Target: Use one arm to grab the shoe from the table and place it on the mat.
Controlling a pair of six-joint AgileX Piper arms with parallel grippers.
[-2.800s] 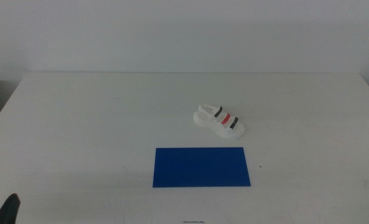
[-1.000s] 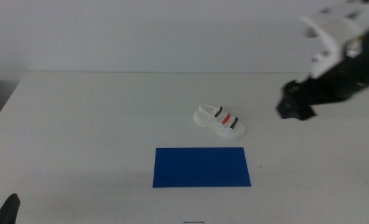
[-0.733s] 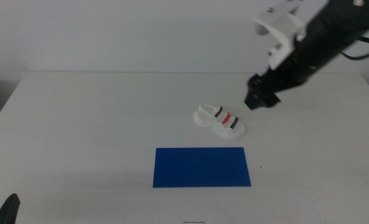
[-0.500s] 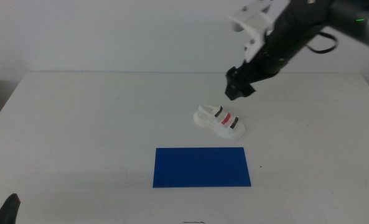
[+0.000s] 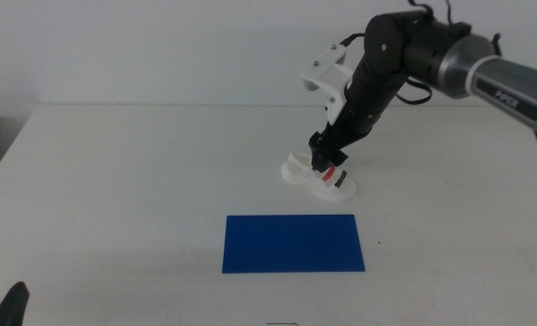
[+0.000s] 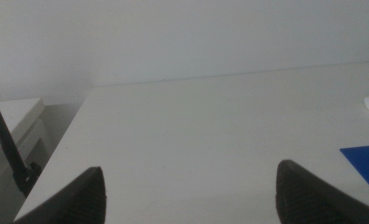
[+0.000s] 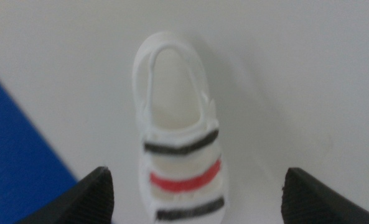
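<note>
Though white — 3-strapped shoe [image 5: 319, 176] [image 7: 179, 163]

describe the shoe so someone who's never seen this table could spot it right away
On the white table, find the dark blue mat near the front edge. Just behind its right end, on the bare tabletop, lies the shoe, directly under the right gripper, whose jaws are open. It is a small white chunky sandal with two black straps and a red one between them.

The middle camera is looking forward and down over the whole bench [image 5: 141, 181]. The left wrist camera is sitting high, facing across the bench. The right wrist camera is hovering close above the sandal [image 7: 179, 155]. All three are sharing the blue mat [image 5: 292, 243].
</note>
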